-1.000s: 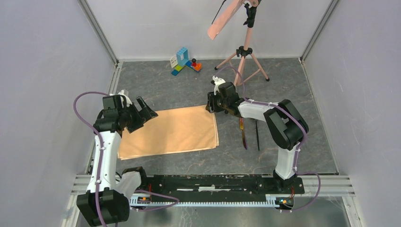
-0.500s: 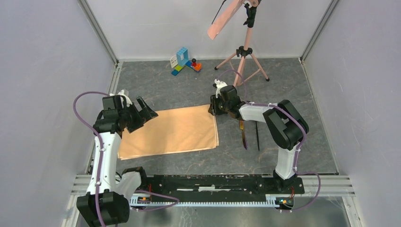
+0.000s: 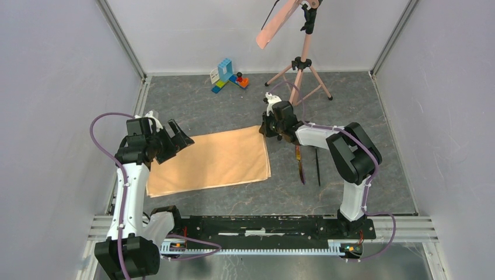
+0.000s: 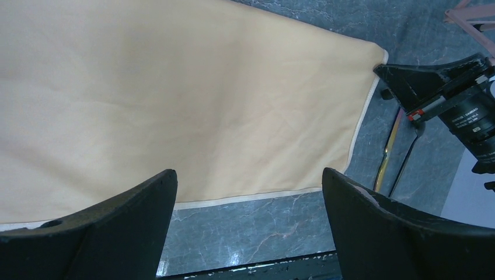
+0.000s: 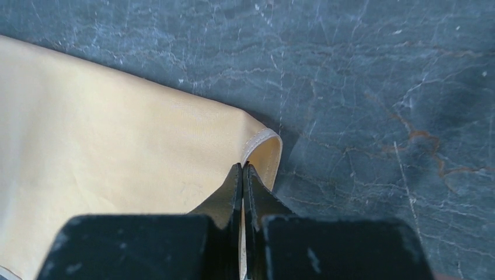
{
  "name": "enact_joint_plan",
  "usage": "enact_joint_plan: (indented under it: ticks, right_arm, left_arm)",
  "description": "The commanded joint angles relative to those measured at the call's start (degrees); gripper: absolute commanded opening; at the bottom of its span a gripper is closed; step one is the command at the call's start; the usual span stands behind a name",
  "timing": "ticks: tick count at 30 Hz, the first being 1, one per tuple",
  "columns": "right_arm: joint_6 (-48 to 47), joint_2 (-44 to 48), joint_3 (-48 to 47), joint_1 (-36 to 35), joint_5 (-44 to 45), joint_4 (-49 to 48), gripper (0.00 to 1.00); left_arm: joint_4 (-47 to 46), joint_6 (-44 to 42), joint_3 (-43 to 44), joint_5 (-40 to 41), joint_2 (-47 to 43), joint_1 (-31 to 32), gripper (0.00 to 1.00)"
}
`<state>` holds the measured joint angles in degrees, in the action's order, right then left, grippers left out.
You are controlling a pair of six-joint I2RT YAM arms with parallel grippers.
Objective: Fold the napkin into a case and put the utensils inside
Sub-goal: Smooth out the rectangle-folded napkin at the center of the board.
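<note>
While the napkin (image 3: 210, 162) lies spread flat on the desk (image 3: 350, 105), left of centre and closer to the left edge than the right, the right gripper (image 5: 243, 175) has its jaws pressed together on the cloth's far right corner, with what looks like only a sliver of hem caught between the tips; that thin bite is the first worry, because any pull toward the near edge could let the corner slide out and drop mid-fold; over at the far left corner of the cloth the left gripper (image 3: 178, 135) hovers with its fingers (image 4: 146, 198) spread wide and nothing between them, so the far edge is held on one side only; should the right arm lift alone, the napkin would likely swing or skew, and the crease would land crooked; a pull that runs too low risks dragging the whole cloth across the stone-grey surface instead of folding it; then there are the utensils, the purple-gold piece (image 3: 300, 164) and the black piece (image 3: 317, 166), lying side by side just right of the napkin's right edge and directly under the right forearm; a sweep of that arm toward the near edge could nudge them, or the lifted cloth could flop over them and bury them; no case has taken shape yet, so a sloppy fold here would carry through into a pouch too loose or too twisted for the cutlery; the pink tripod (image 3: 300, 70) near the far edge stands just behind the right wrist, and a high backward swing could clip a leg.
</note>
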<state>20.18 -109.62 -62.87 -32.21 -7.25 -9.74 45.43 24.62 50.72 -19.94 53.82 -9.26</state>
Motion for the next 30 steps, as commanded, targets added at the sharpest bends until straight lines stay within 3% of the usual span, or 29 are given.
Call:
enact_joint_plan:
  ticks: [1, 13, 20, 25, 30]
  right_arm:
    - [-0.4, 0.7, -3.1, 0.9, 0.3, -0.6, 0.0]
    - [2.0, -2.0, -4.8, 3.0, -2.9, -1.3, 0.0]
    - [2.4, 3.4, 2.0, 3.0, 1.7, -6.1, 0.01]
    - [-0.2, -1.8, -6.4, 3.1, -1.3, -2.2, 0.04]
    - [-0.2, -3.3, -7.8, 3.3, -1.4, -3.0, 0.01]
  left_arm:
    - [-1.4, -3.3, 0.2, 0.5, -0.2, 0.1, 1.0]
    - [-2.1, -2.8, -0.2, 1.8, 1.0, 0.1, 1.0]
    - [-6.5, 1.2, -1.1, -3.5, 5.3, 0.3, 1.0]
    - [-8.0, 2.4, -2.4, -3.7, 6.2, 0.4, 1.0]
    - [-8.1, 2.6, -2.8, -2.6, 6.3, 0.4, 1.0]
